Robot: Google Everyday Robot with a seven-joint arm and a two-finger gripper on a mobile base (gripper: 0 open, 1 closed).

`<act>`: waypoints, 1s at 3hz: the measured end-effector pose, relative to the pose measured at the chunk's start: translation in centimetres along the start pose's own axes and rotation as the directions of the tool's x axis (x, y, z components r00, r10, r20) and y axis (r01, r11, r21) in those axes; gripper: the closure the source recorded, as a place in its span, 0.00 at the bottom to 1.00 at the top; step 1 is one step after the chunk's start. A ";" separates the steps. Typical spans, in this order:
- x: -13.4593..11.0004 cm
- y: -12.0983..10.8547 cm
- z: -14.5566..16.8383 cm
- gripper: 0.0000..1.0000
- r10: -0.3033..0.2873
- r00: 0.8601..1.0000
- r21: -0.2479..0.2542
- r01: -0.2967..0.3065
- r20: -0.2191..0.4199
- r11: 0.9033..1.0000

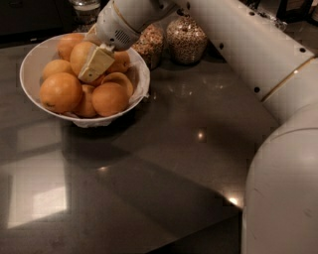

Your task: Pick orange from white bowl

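Kitchen counter, mid-lift: my gripper (94, 65) is down inside the white bowl (31, 58), which stands at the back left of a dark counter (164, 154). The gripper's cream-coloured tip lies slantwise over the heap of fruit. It rests against the orange (78, 54), a pale yellow-orange one high in the middle of the pile, inside the bowl and just left of the tip. Whether the gripper is spread or clamped on that orange I cannot tell, since its far side is hidden behind the fruit and my own wrist.

Around it the bowl is crowded. A big fruit (60, 92) sits at the front left, apart from a second fruit (110, 98) at the front right. More of the same kind are packed behind and between them, some half covered. A crinkled white lining (141, 82) shows along the bowl's right rim.

Just behind the bowl, to its right, stand two glass jars filled with grain: the near jar (149, 42) close against the rim, the far jar (186, 38) beside it. A glass vessel (85, 7) is partly visible at the top edge, behind the bowl.

My white arm (238, 44) sweeps in from the upper right, passing over the jars, and its bulky lower part fills the bottom right corner. Bright patches of light reflect off the counter in front of the bowl.
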State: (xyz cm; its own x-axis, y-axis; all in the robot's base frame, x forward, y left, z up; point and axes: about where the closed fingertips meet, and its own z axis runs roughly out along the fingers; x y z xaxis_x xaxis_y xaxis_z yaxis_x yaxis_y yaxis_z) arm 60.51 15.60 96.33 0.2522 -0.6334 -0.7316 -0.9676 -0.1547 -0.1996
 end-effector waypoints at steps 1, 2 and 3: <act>-1.3 0.1 -2.7 1.00 -0.050 0.996 0.028 0.048 0.072 0.998; -1.8 0.5 -5.0 1.00 -0.083 0.990 0.055 0.077 0.112 0.995; -1.8 0.5 -5.0 1.00 -0.083 0.990 0.055 0.077 0.112 0.995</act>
